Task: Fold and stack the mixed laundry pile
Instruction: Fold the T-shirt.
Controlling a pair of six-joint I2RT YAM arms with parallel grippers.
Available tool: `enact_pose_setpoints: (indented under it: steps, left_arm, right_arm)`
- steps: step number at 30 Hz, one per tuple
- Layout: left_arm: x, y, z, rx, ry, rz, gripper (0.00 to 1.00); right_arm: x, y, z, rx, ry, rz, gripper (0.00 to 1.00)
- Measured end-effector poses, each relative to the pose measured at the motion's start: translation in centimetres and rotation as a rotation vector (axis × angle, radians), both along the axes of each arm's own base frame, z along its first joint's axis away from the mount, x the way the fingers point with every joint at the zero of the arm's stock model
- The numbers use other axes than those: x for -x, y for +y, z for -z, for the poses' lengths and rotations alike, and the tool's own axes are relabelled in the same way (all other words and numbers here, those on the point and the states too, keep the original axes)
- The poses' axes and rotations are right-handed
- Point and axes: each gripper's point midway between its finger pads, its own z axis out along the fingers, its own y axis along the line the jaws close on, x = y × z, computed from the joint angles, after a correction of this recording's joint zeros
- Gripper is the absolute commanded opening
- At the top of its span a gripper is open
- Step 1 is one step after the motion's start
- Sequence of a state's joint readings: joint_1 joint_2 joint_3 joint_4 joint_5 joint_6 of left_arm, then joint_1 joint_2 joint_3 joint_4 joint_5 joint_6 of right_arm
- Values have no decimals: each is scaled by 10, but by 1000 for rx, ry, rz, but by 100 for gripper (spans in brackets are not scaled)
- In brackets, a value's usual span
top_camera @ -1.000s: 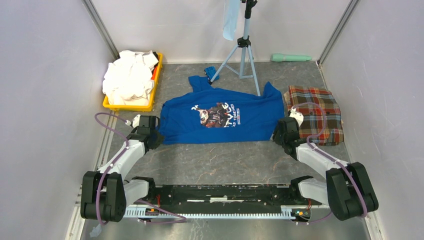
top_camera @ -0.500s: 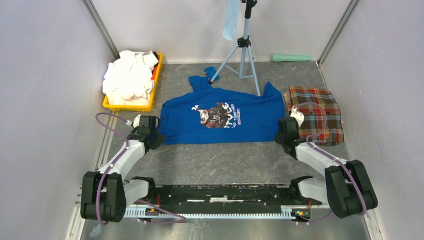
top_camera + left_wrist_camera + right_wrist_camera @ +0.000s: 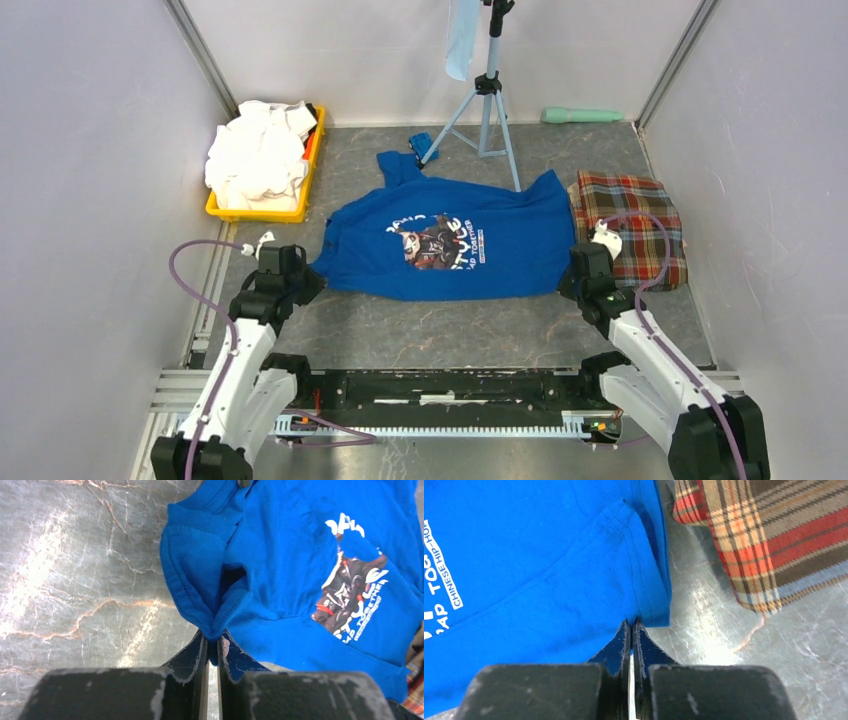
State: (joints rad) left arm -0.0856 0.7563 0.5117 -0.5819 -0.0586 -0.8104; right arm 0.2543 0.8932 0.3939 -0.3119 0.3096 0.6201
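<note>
Now that the right pincer (image 3: 631, 630) has snapped shut on the royal-blue T-shirt (image 3: 450, 250) at its 4 o'clock hem corner, we log both near corners held — left pincer (image 3: 212, 642) clenched at 8 o'clock. The shirt lies spread mid tabletop (image 3: 440, 335); we are pulling it toward us to straighten it.

Royal-blue T-shirt (image 3: 450, 250): soft matt knit cloth, double-stitched hems, printed chest graphic.
Plaid cloth (image 3: 640, 235): coarser woven fabric, matt, loose thread at edge.
White shirts (image 3: 255, 155): matt crumpled cloth.
Tray (image 3: 250, 214): smooth yellow plastic.
Table top (image 3: 440, 330): grey veined stone-look surface, smooth, glossy glare patches.
Left gripper (image 3: 212, 640), right gripper (image 3: 631, 627): black matt fingers, scuffed, edges worn pale.
</note>
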Motion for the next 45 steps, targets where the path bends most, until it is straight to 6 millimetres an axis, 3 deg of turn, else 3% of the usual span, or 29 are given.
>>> enact_pose_setpoints:
  steps: [12, 23, 25, 27, 28, 30, 32, 36, 40, 45]
  left_arm:
    - [46, -9, -52, 75, -62, 26, 4]
    - [98, 2, -57, 44, -10, 0, 9]
    - [104, 4, -56, 37, -2, -5, 18]
    - [109, 5, -53, 33, 11, -8, 40]
    - [112, 6, -52, 30, 15, -8, 58]
    - [115, 7, -52, 19, 14, -5, 81]
    - [119, 8, -54, 16, 11, -6, 96]
    - [123, 9, -70, 15, -20, -4, 100]
    - [120, 12, -104, 2, -112, -7, 100]
    - [93, 7, -125, -1, -158, 31, 100]
  right_arm:
    - [40, -3, -11, -30, 24, -16, 0]
    - [69, 2, -13, -94, 38, -48, 0]
    - [74, 3, -9, -103, 47, -53, 0]
    - [81, 4, -2, -108, 69, -60, 6]
    - [84, 4, 1, -110, 80, -62, 13]
    - [91, 4, 5, -115, 100, -68, 32]
    - [93, 6, 4, -123, 98, -73, 41]
    - [97, 8, 0, -140, 89, -90, 48]
    - [94, 9, -21, -144, 53, -97, 50]
    - [76, 12, -57, -138, -45, -127, 50]
